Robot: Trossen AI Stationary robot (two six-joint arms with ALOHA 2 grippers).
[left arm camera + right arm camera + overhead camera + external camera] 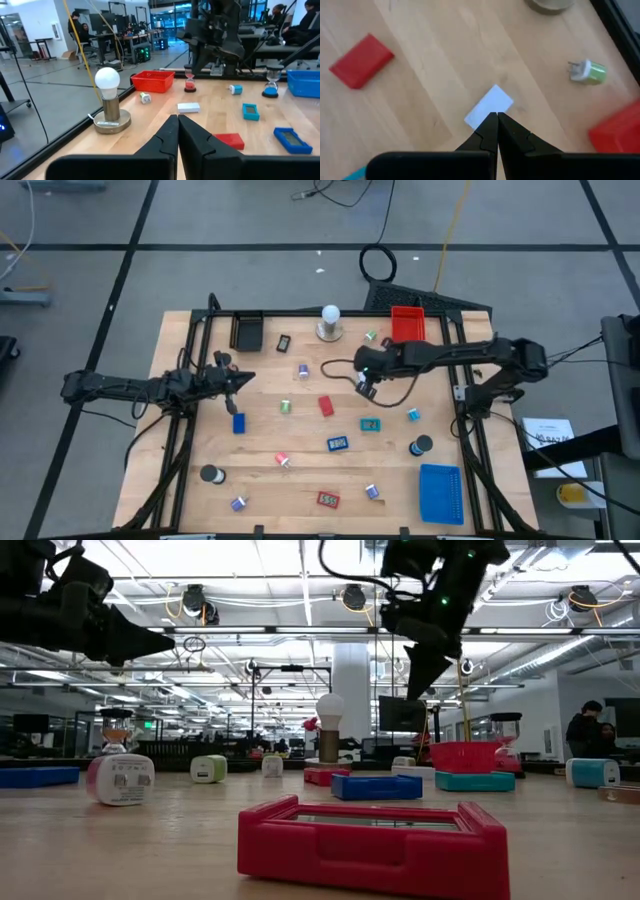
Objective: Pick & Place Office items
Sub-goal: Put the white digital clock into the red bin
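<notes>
Table: pale wood, pieces scattered | room: open office, ceiling lights

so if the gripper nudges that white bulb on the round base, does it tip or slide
The bulb stands tall over its base, so a push high up would likely tip it. The base looks wide and metal, probably heavy, so a low push may just slide it on the wood table. The round globe looks smooth, likely slippery to pinch.
</notes>
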